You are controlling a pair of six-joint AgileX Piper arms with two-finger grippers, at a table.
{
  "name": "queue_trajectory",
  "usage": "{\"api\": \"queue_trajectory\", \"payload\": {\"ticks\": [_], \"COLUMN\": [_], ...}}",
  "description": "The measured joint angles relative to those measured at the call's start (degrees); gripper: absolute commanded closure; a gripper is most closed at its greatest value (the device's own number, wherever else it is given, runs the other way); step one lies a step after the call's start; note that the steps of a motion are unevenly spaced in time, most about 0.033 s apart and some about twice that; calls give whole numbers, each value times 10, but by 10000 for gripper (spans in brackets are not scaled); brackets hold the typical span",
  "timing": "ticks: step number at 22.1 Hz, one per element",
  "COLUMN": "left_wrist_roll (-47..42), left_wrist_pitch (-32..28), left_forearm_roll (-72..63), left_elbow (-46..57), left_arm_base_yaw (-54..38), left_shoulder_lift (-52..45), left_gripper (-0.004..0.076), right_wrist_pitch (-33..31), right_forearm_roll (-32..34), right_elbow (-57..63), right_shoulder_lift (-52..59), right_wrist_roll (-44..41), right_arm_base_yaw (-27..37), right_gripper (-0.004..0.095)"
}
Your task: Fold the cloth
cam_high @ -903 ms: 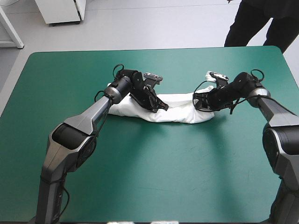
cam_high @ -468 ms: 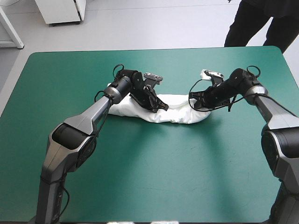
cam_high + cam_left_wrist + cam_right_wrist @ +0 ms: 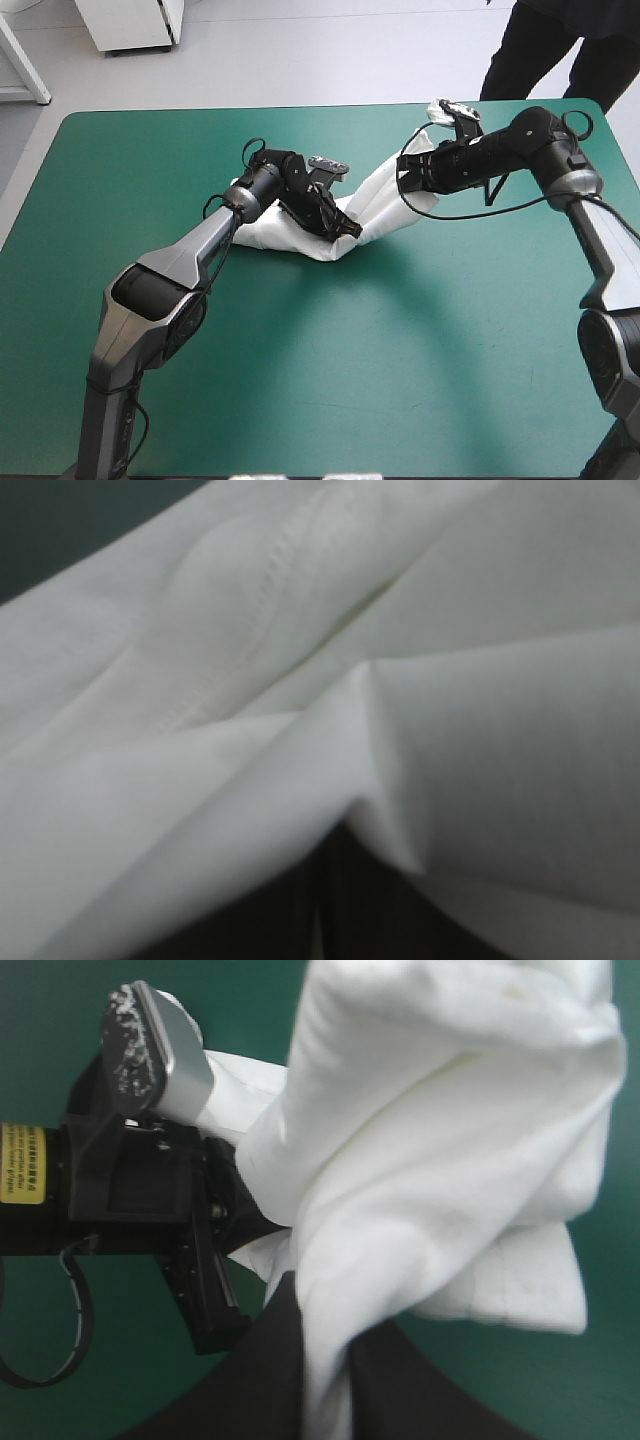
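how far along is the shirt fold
Partway. Done: the T-shirt is gathered into a long narrow band. In hand: the left pincer grips one end down on the table, and the right pincer holds the other end raised. Left: carry that end across, lay it down, flatten the bundle.

Table [image 3: 300,400]: teal-green cover, rounded far corners.

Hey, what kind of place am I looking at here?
Probably a robotics lab or test bench rather than a home: a table with a teal-green cover, and a robot's left gripper and right gripper each shut on a white T-shirt, the right holding one end raised.
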State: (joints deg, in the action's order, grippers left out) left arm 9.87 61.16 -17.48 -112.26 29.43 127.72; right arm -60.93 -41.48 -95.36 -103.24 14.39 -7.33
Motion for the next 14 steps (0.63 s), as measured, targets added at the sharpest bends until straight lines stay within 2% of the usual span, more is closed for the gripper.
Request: {"api": "queue_trajectory", "payload": {"ticks": [6,9,11,14], "left_wrist_roll": [0,-17,-22,-29], "left_wrist_pitch": [6,46,60,65], "left_forearm_roll": [3,56,83,112], "left_elbow": [0,6,8,64], "left_arm_base_yaw": [0,1,0,-20], "left_shoulder_lift": [-2,-30,-59,-168], "left_gripper": [733,733,733,733], "right_wrist_pitch": [0,-1,0,3], "right_forearm_roll": [-1,0,-1,-3], "right_elbow": [-10,-10,-10,-10], "right_shoulder_lift": [1,1,1,1], "right_wrist_roll": [0,4,9,13], "right_arm_base_yaw": [-24,-23,-23,-23], "right_gripper": [913,913,913,913]}}
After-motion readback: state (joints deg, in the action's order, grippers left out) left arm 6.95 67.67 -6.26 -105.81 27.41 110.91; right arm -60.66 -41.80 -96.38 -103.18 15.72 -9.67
